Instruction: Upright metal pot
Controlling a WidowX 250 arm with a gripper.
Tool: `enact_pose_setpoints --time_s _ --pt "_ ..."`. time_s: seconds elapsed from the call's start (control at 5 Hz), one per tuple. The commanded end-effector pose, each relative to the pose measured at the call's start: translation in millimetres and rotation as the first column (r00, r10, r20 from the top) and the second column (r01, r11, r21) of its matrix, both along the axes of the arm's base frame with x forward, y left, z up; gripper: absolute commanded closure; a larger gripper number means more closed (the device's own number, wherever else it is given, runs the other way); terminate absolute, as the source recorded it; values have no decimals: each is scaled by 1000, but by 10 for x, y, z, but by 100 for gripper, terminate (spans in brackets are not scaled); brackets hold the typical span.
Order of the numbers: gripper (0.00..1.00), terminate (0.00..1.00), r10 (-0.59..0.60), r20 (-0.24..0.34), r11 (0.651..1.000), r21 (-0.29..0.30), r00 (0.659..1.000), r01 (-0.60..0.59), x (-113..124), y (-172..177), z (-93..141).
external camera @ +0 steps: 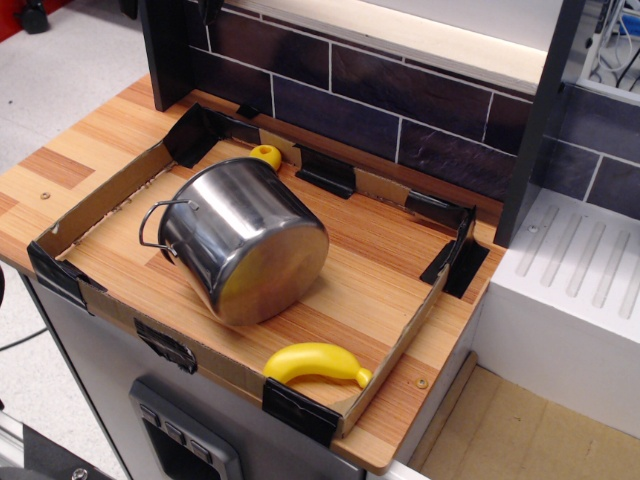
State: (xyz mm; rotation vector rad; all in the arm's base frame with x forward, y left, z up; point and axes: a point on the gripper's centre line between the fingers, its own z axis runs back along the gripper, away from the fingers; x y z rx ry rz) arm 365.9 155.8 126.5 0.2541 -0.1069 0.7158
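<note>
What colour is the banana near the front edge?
Yellow; the banana shows clearly in the observation.image view, in front of the metal pot.

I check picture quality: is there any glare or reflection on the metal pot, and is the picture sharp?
In observation.image, the metal pot shows soft highlights on its wall and a yellow reflection on its flat base, likely from the banana; the picture is slightly soft but readable.

Shiny silver metal pot [243,240] (yellow reflection on base), yellow banana [316,363], striped light-brown wooden counter [70,165], dark grey tiles [400,95]

metal pot [243,240] on its side, banana [316,362] nearby
</note>
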Motion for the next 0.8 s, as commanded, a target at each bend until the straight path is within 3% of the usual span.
enact_pose_setpoints --time_s 0.0,0.2,0.6 --pt "0 0 0 0 1000 0 1000 0 0 0 0" --pt "0 0 -60 50 998 -17 997 61 -152 -127 219" --pt "0 0 -224 68 969 -86 972 230 -419 -563 324"
